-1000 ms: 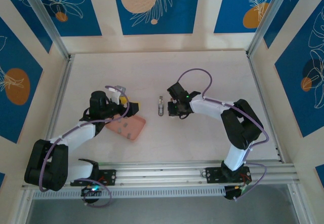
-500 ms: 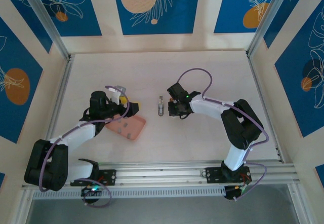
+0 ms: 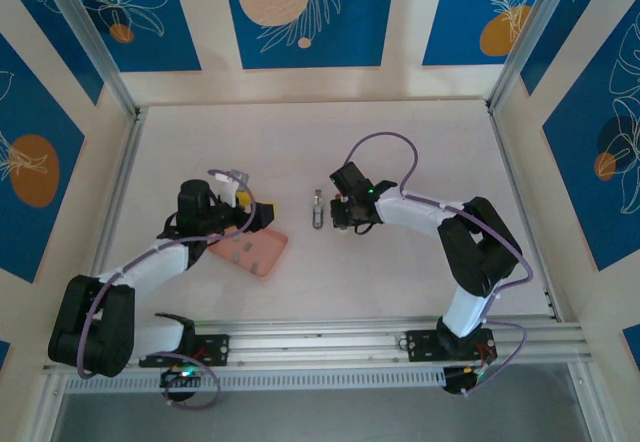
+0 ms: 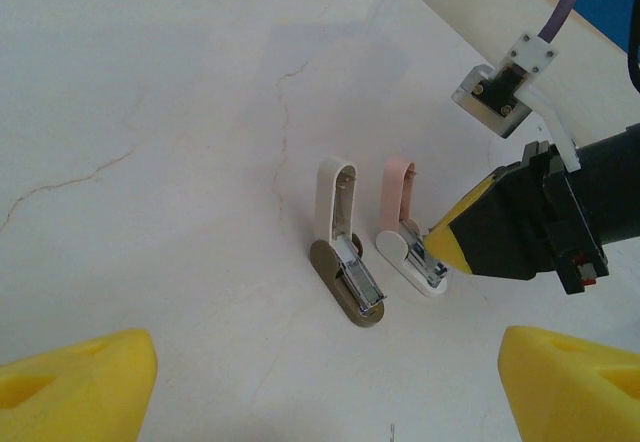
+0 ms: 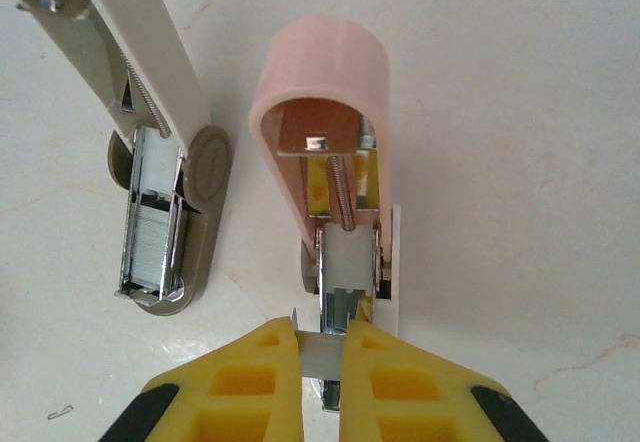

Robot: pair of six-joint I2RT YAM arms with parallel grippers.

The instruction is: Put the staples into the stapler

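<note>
Where the table (image 3: 420, 142) lies nearer the arm bases, a pink tray (image 3: 255, 254) rests left of centre, with the left arm crossing its far left corner; what it holds is too small to tell. Just beyond it the left gripper (image 3: 243, 200) hovers with its yellow fingers (image 4: 80, 382) spread wide and nothing between them, facing two small staplers. These lie side by side near the table's middle, both hinged open. The grey stapler (image 5: 150, 192) is on the left and the pink stapler (image 5: 322, 112) is just to its right, close but apart. The right gripper (image 5: 321, 334) is clamped on a short strip of staples (image 5: 320, 352), holding it over the open end of the pink stapler's channel; whether strip and channel touch I cannot tell. Farthest off stand blue wall panels (image 3: 300, 12).
</note>
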